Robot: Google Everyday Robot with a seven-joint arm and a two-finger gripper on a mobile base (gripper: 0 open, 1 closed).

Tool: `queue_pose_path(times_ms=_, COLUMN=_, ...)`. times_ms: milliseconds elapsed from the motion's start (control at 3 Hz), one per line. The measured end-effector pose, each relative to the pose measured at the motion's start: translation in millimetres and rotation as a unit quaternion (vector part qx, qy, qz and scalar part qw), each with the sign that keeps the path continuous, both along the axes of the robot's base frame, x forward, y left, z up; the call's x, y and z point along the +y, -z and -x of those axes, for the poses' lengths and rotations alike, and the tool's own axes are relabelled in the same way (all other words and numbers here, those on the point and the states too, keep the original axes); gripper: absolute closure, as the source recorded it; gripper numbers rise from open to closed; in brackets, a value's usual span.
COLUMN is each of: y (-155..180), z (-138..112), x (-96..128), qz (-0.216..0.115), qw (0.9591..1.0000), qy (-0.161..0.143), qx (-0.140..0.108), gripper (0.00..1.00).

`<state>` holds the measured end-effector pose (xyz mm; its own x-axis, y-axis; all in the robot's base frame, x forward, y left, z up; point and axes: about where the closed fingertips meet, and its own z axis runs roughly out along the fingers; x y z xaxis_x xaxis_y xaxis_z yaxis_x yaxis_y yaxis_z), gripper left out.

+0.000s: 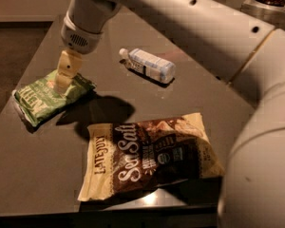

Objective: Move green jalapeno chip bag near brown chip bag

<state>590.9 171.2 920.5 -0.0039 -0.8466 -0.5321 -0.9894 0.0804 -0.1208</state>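
The green jalapeno chip bag [46, 98] lies flat at the left of the dark table [190, 99], small, crinkly and light green. My gripper [65, 76] hangs from the white arm right over the bag's upper right part, its yellowish tip well above the bag's surface. The brown chip bag [149, 156] lies flat near the front edge, dark brown with cream ends and "Sea Salt" and "Late July" lettering. It is about a hand's width to the right of and in front of the green bag.
A clear plastic bottle with a white label [148, 65] lies on its side at the middle back of the table. My arm's large white links [261, 127] fill the right side of the view. The table's left edge runs close beside the green bag.
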Motion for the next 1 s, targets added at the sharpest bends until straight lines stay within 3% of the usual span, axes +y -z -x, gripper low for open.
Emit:
queue_pose_path(times_ms=333, y=32, z=-7, x=30, qz=0.028, qw=0.9994, qy=-0.016, qx=0.012, gripper=0.00)
queue_pose_path(times_ms=1000, y=61, z=-11, x=47, qz=0.053, qw=0.9978, qy=-0.027, qx=0.027, gripper=0.06)
